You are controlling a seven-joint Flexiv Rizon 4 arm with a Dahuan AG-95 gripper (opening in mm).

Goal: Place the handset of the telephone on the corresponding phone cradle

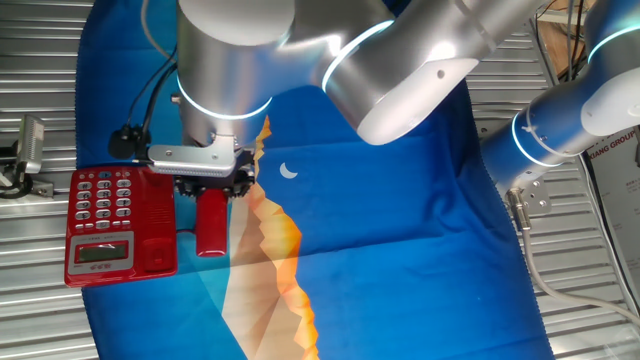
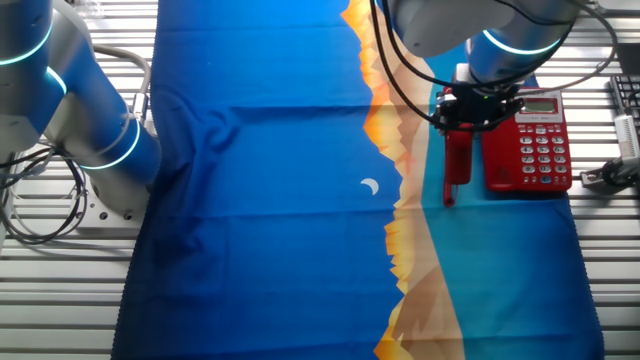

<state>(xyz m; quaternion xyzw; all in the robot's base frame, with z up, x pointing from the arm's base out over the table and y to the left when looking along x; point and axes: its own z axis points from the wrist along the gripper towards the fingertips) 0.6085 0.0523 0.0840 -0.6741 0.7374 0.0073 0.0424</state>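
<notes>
**Handset sitting off the phone, gripper right on top of it**

Going left to right in one fixed view: the phone [image 1: 112,225] sits at the left edge of the blue cloth [image 1: 400,240], keypad [image 1: 103,195] towards the far end and the little grey display [image 1: 104,253] at the near end. The cradle [image 1: 157,222] is the plain red strip along its right side, and nothing's in it. Just right of that is the handset [image 1: 211,222], its long axis running parallel to the phone, roughly near-to-far across the table. It's beside the base, not on it.

The gripper [image 1: 205,183] comes straight down over the middle of the handset, and its black fingers [image 1: 238,180] sit tight around that part. Looks clamped on it, though I can't tell if the handset's lifted or resting on the cloth.

The other fixed view flips it: handset [image 2: 457,165] left of the phone [image 2: 527,140], gripper [image 2: 470,108] on its middle, lower end pointing down-frame.
</notes>
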